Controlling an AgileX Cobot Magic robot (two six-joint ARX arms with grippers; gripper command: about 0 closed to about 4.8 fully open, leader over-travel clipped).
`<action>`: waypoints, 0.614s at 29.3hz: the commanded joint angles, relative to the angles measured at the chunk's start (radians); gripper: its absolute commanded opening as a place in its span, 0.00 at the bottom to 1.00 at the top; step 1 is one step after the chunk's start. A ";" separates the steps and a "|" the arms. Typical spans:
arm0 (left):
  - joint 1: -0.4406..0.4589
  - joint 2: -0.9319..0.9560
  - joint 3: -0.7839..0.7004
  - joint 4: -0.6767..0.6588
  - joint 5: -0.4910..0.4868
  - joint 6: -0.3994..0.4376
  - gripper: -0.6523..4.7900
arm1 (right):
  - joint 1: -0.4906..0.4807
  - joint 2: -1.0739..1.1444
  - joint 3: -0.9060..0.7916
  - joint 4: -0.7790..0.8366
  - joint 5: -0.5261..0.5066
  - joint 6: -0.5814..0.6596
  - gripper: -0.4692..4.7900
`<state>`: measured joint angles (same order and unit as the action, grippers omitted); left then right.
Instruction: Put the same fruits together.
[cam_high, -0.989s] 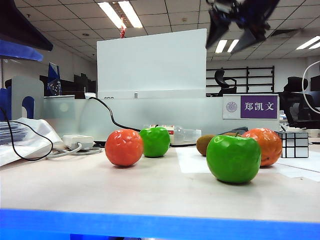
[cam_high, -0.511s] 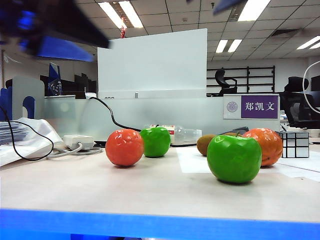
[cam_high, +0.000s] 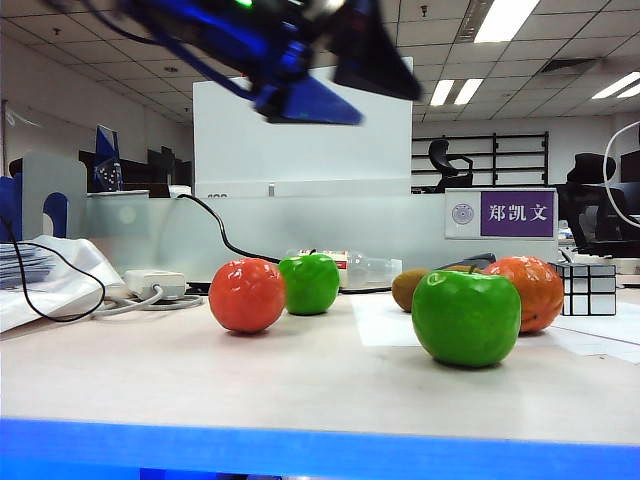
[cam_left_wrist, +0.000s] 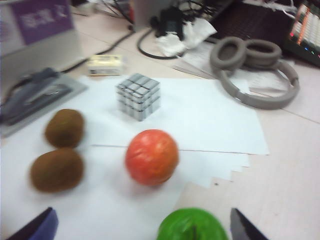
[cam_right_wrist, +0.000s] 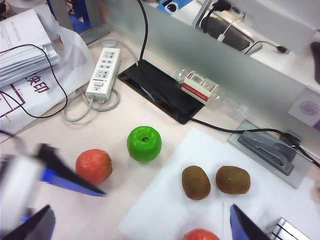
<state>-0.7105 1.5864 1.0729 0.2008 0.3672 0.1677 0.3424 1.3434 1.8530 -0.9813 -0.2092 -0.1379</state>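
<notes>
Exterior view: left tool (cam_high: 340, 75) (cam_right_wrist: 140, 225) open, empty.

Bright ceiling panels (cam_high: 238, 28), blurred left gripper (cam_high: 330, 85), soft left wrist view

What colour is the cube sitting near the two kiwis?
Silver, mirror-like; the cube shows best in the left wrist view.

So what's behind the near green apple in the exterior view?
Behind the green apple, an orange mandarin and one kiwi peek out. The second kiwi is hidden there; the right wrist view shows it.
</notes>
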 joint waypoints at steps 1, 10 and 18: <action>-0.023 0.094 0.112 -0.070 0.024 0.045 1.00 | 0.001 -0.058 0.004 -0.040 0.022 0.002 1.00; -0.085 0.311 0.314 -0.138 0.038 0.139 1.00 | 0.001 -0.200 0.003 -0.153 0.083 0.008 1.00; -0.113 0.464 0.450 -0.156 0.016 0.185 1.00 | 0.001 -0.310 0.003 -0.188 0.134 0.037 1.00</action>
<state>-0.8158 2.0338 1.4967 0.0402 0.3985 0.3340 0.3420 1.0428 1.8534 -1.1584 -0.0788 -0.1146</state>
